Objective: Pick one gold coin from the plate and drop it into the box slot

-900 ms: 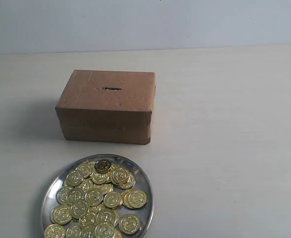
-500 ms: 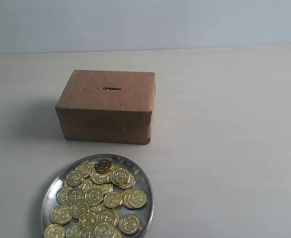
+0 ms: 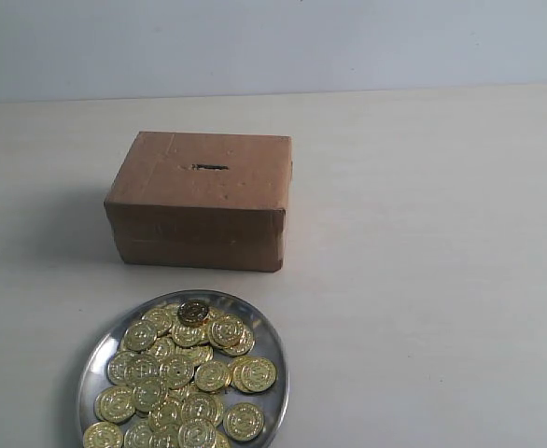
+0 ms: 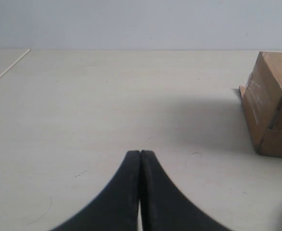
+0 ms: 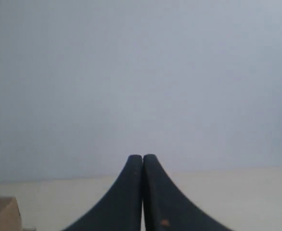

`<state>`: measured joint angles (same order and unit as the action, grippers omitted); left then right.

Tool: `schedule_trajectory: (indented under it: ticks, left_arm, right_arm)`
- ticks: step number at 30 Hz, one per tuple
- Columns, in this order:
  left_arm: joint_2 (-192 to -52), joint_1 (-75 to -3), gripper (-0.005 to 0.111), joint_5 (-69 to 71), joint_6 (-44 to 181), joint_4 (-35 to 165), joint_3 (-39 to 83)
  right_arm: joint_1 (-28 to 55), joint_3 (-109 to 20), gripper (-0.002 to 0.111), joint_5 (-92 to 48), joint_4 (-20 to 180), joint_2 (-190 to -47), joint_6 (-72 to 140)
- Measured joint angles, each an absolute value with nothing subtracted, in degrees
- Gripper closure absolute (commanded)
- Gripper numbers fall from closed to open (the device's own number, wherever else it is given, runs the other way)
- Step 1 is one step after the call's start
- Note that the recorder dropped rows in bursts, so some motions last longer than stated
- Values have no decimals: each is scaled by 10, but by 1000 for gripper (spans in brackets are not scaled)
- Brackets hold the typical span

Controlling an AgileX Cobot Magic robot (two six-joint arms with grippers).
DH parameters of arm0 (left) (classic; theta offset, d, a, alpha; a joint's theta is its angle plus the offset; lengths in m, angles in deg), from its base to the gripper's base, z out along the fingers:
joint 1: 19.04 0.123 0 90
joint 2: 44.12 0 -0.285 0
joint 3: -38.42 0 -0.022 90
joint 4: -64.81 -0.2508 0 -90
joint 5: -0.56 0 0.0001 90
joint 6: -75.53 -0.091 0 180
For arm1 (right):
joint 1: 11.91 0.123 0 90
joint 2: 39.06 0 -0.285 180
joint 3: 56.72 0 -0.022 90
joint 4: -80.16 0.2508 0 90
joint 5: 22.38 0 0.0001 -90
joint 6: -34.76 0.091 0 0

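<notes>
Coins (image 3: 185, 378) on plate (image 3: 270, 343) likely light, rigid, slick; pinch top coin (image 3: 193, 312) by edges. Left gripper (image 4: 140, 154), right gripper (image 5: 142, 157) closed, empty.

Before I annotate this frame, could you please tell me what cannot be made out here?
- Exterior view: the plate is cut off by the bottom edge; lower coins are buried under others.
- The slot is too dark to see into the box.
- Left wrist view: the frame edge cuts off most of the box.
</notes>
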<state>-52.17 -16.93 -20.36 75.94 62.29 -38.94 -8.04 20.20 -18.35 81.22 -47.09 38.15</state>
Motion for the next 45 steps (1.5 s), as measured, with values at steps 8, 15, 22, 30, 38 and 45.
schedule_trajectory:
  ticks: [8, 15, 22, 30, 38, 45]
  left_arm:
    - [-522, -169, 107, -204, 759, 623, -389]
    - [-522, -169, 107, -204, 759, 623, -389]
    - [-522, -169, 107, -204, 759, 623, -389]
    - [-522, -169, 107, -204, 759, 623, -389]
    - [-522, -169, 107, -204, 759, 623, -389]
    - [-522, -169, 107, -204, 759, 623, -389]
  right_arm:
    - [-80, 202, 108, -45, 922, -471, 488]
    - [-80, 158, 108, -45, 910, -471, 585]
    - [-80, 19, 108, -315, 788, -527, 567]
    - [-73, -40, 108, -504, 928, -651, 238]
    - [3, -68, 108, -547, 994, -776, 113]
    - [63, -135, 108, -608, 989, -914, 109]
